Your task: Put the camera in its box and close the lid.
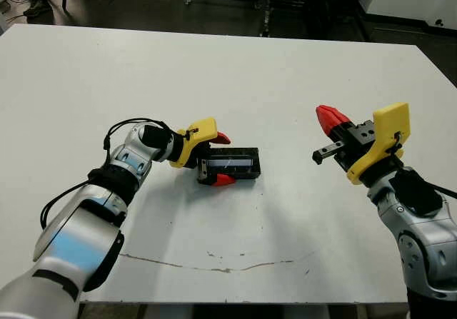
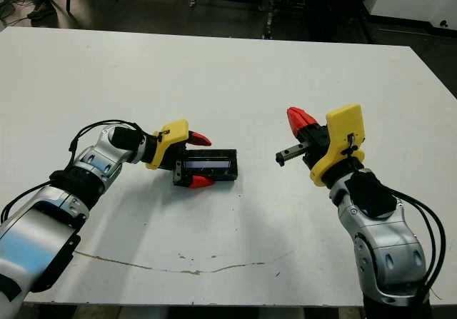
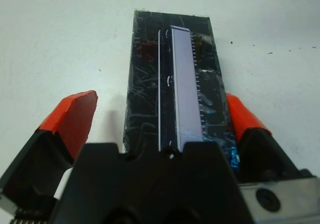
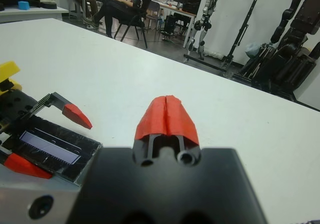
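Observation:
The lid [image 1: 239,163], a glossy black slab with a pale lengthwise stripe, lies flat at the table's middle left. It sits on top of the box [image 1: 241,176], of which only a black side wall shows. My left gripper [image 1: 223,159] is open and straddles one end of the lid [image 3: 172,83]. One red fingertip [image 3: 240,116] touches its side and the other [image 3: 75,114] stands a little apart. My right gripper [image 1: 330,117] is shut on nothing, raised above the table to the right of the box. The camera is hidden.
A thin dark crack line [image 1: 214,265] runs across the white table [image 1: 235,69] near its front edge. Beyond the far edge are a seated person [image 4: 125,3], chairs and robot stands [image 4: 215,8].

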Controlling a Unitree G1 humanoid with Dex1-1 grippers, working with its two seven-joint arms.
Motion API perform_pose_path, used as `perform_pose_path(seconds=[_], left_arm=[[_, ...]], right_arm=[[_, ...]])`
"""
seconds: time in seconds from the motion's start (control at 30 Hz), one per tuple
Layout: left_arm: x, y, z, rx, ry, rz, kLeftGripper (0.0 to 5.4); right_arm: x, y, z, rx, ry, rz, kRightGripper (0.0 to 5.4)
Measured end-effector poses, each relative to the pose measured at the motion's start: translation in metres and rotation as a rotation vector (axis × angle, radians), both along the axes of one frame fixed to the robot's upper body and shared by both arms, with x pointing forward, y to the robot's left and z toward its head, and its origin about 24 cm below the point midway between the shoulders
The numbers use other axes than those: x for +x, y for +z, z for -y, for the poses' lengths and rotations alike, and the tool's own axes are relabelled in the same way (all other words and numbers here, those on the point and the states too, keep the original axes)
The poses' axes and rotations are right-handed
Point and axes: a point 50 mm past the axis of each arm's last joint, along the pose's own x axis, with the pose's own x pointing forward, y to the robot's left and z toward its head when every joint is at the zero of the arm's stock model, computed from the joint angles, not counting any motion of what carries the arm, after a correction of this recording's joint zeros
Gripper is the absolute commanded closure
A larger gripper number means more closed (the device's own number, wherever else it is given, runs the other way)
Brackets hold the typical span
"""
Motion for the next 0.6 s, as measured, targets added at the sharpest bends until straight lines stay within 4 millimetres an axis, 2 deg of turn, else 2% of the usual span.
perform_pose_path(seconds=[0.37, 0.6], left_arm=[[0.000, 0.004, -0.013, -0.019, -0.005, -0.003, 0.01], [-0.004, 0.007, -0.036, -0.005, 0.003, -0.008, 0.01]], right_arm=[[0.000, 0.000, 0.000, -0.001, 0.000, 0.000, 5.40], [0.000, 0.000, 0.000, -0.001, 0.000, -0.001, 5.40]])
